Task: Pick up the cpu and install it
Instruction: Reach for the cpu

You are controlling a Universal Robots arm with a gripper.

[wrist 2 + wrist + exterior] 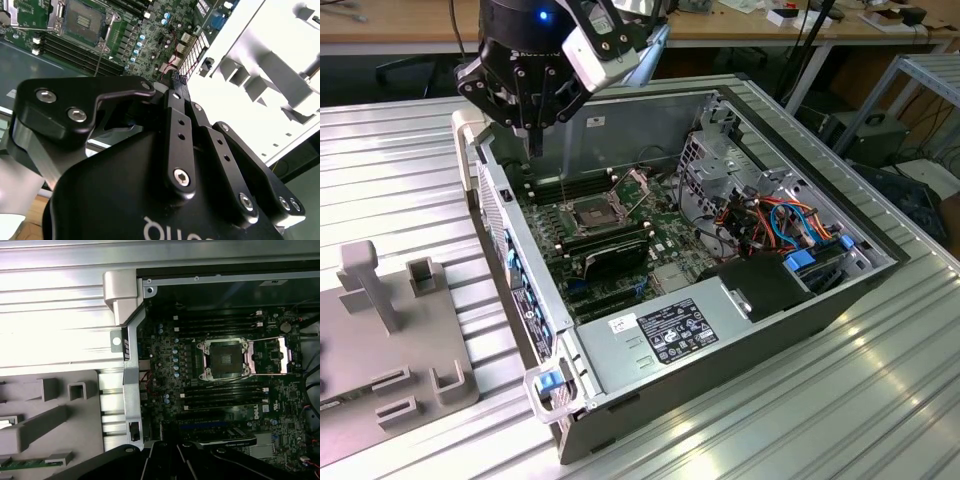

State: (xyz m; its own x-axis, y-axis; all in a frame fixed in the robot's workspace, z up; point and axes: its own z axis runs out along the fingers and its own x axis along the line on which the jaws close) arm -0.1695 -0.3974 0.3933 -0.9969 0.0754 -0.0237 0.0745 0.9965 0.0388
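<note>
The pincer point(533, 140) is clenched, its fingers point(175, 115) drawn together to one point. It hangs above the case point(620, 400), higher than the socket point(592, 212) and toward the exterior view's left of it, near the case wall on that side and clear of the board point(170, 365). Where the cpu lies cannot be told. The socket stands open with its dark contact field exposed. Its metal latch frame point(272, 355) is swung back and lies just beside it, as seen in both wrist views. Memory sticks point(220, 324) lie in parallel rows on two opposite sides of the socket. A black card point(610, 255) stands in its slot beyond one row, on the socket's side toward the power supply point(670, 330). Coloured cables point(785, 220) bunch well apart from the socket, toward the exterior view's right. Outside the case, well apart from the socket toward the exterior view's left, a grey fixture point(390, 330) with upright blocks and slots lies on the ribbed metal desk point(400, 170). In the first wrist view a green strip point(20, 465) lies in one of the fixture's slots.
</note>
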